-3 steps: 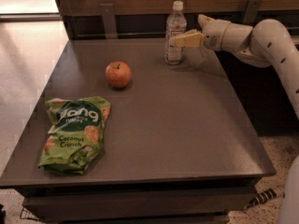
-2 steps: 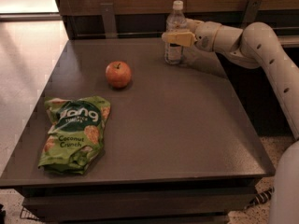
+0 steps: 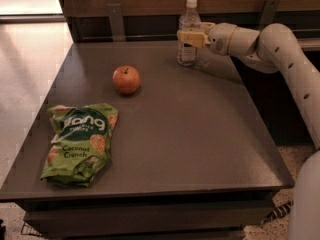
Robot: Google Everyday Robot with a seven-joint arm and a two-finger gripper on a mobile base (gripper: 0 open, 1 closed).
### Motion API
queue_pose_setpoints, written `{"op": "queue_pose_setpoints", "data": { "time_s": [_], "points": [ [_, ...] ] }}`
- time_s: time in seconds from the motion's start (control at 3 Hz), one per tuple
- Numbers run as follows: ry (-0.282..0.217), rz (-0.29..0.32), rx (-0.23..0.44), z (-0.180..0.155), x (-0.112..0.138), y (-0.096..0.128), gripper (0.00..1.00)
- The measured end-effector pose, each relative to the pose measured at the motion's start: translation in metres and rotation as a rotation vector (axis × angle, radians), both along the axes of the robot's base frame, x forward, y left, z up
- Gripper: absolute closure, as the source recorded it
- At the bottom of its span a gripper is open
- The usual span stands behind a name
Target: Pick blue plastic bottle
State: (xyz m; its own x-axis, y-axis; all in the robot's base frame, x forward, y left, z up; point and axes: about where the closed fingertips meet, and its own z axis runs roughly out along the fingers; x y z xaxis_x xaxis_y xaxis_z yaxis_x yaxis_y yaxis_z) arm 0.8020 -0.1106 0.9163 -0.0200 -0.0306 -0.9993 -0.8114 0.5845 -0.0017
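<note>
The blue plastic bottle (image 3: pixel 186 53), slim and clear with a white cap and a pale label, stands upright at the far edge of the dark table (image 3: pixel 190 129). My gripper (image 3: pixel 186 36) reaches in from the right and sits at the bottle's mid-height, with its yellowish tip lying across the front of the bottle. The bottle's base rests on the table.
A red apple (image 3: pixel 126 79) sits left of the bottle, mid-table. A green snack bag (image 3: pixel 80 143) lies at the front left. A wooden wall with metal brackets (image 3: pixel 116 20) runs close behind the bottle. My arm (image 3: pixel 280 49) spans the table's right side.
My gripper has moved left, from just right of the bottle to level with it, its tip now across the bottle's front. The bottle has shifted slightly; the apple and bag have not moved.
</note>
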Motion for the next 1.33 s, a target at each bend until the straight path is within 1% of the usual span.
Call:
{"op": "queue_pose_setpoints", "data": {
  "time_s": [0.33,0.67,1.0,1.33],
  "points": [
    [0.001,0.005,0.001,0.000,0.000,0.003,0.99],
    [-0.001,0.006,-0.001,0.003,0.000,0.004,1.00],
    [-0.013,0.004,-0.013,0.032,-0.005,0.001,1.00],
    [-0.047,-0.027,-0.032,0.089,-0.016,-0.013,1.00]
  ]
}}
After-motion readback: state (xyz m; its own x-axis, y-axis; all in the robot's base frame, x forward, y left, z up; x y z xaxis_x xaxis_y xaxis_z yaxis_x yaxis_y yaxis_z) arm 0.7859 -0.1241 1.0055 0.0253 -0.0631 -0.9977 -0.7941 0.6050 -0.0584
